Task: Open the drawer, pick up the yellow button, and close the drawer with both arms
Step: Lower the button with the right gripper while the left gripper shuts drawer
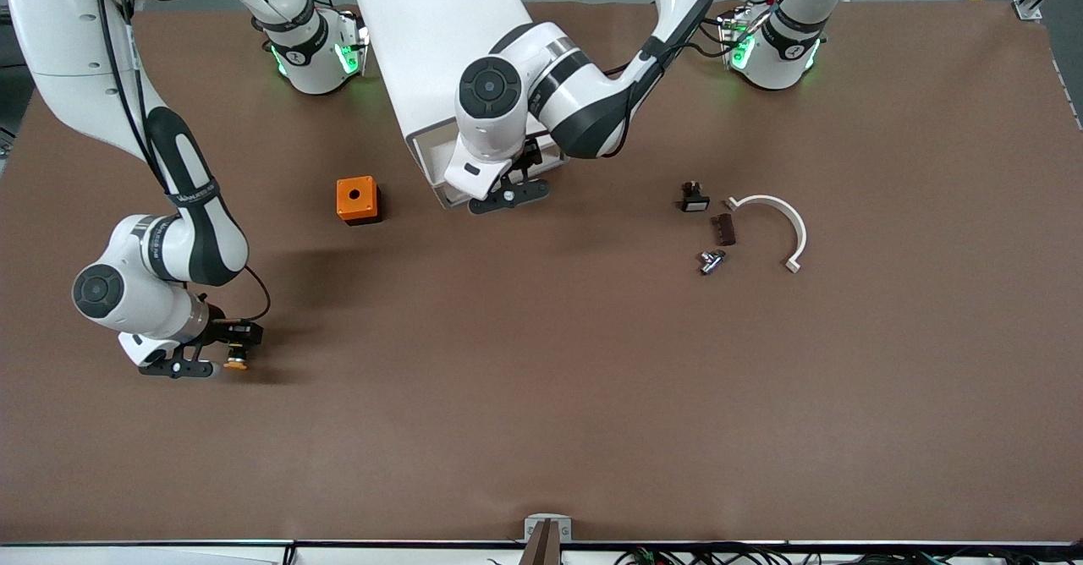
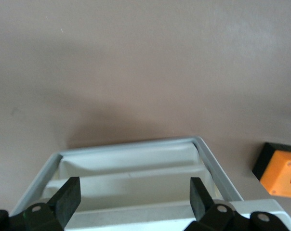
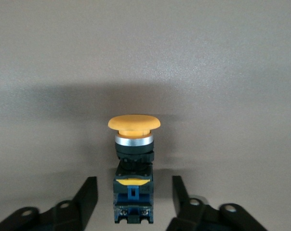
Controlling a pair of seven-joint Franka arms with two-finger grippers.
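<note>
The left white robot arm with black joints reaches from its base across the table's middle, its black two-finger left gripper (image 1: 509, 195) (image 2: 131, 202) pointing down with fingers (image 2: 67, 198) spread wide apart. The right white robot arm bends down toward its own end of the table, its black two-finger right gripper (image 1: 222, 350) (image 3: 134, 199) low, fingers (image 3: 89, 196) parted.

Place: robotics lab bench.
Evidence: two white arms (image 1: 169, 210) bolted beside a white cabinet (image 1: 440, 49) on a brown-covered table (image 1: 592, 396); cables and metal framing along the table's edge.
</note>
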